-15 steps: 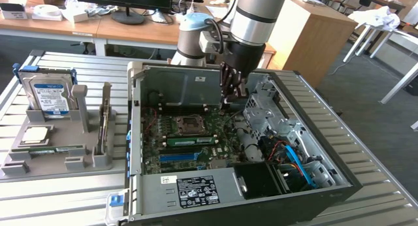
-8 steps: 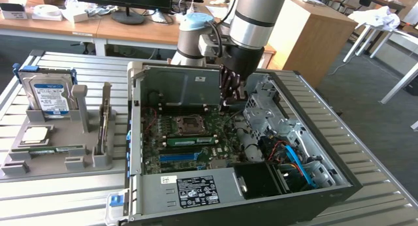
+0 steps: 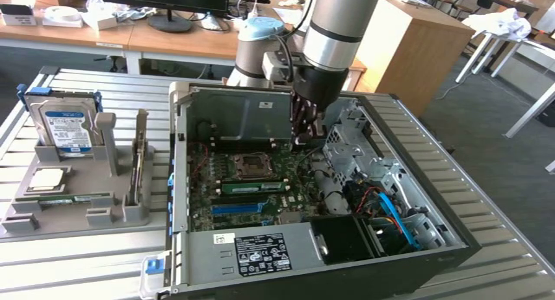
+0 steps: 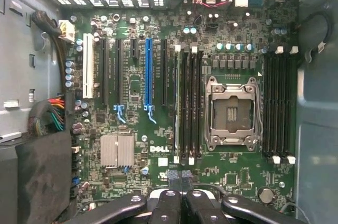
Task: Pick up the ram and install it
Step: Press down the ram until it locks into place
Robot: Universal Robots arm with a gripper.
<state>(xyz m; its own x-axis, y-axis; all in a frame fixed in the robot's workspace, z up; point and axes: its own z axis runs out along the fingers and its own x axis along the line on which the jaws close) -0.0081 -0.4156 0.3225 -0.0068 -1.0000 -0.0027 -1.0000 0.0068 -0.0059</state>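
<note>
A green ram (image 3: 254, 184) stands on edge in a slot of the motherboard (image 3: 227, 212), just in front of the CPU socket (image 3: 252, 163). In the wrist view the ram (image 4: 177, 108) is a thin pale edge in the slot bank beside the socket (image 4: 232, 110). My gripper (image 3: 305, 139) hangs inside the open PC case, above the board, behind the ram and toward the exterior view's right. Its black fingers (image 4: 168, 203) are shut together with nothing visible between them. Another thin green stick (image 3: 77, 198) lies in the grey holder tray outside the case.
The grey tray (image 3: 61, 215) at the exterior view's left also carries a square silver CPU (image 3: 47, 178), an upright hard drive (image 3: 62, 128) and an upright card (image 3: 139, 160). Case walls (image 3: 234, 112), a drive cage (image 3: 351, 150) and cable bundles (image 3: 390, 209) surround the board.
</note>
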